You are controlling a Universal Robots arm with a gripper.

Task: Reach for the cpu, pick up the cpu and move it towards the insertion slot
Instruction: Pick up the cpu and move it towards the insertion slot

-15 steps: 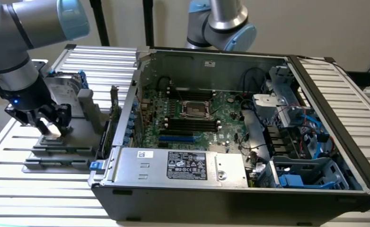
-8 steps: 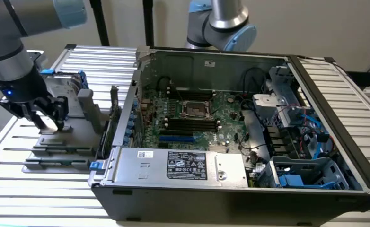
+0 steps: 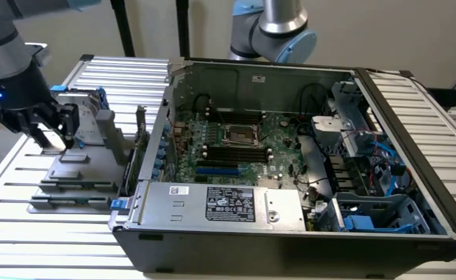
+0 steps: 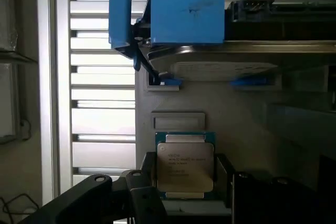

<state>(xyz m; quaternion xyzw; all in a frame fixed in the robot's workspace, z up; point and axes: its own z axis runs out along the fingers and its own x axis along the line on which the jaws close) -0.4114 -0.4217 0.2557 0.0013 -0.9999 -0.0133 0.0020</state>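
The cpu (image 4: 185, 166) is between the 2 fingers (image 4: 148, 174) of the gripper (image 3: 51, 139), with its silvery top and printed text facing the wrist camera. One finger stands at each side edge of the chip and I see no gap there, so the gripper pinches the cpu. The chip is at the grey holder (image 4: 236, 119). I cannot tell if it rests on the holder or is already a little above it. Just beside the chip, the holder has 1 shallow rectangular recess (image 4: 178, 120). Further along the holder stands the hard drive (image 4: 226, 69) in its blue frame (image 4: 186, 17).

In the exterior view, the holder lies on the slatted table (image 3: 127, 70), at the exterior view's left of the open case (image 3: 251, 73). The slot (image 3: 239, 135), with its shiny frame and dark centre, is on the motherboard (image 3: 284, 133) inside the case, well apart from the gripper. The black memory slots (image 3: 232, 153) lie just beside the slot.
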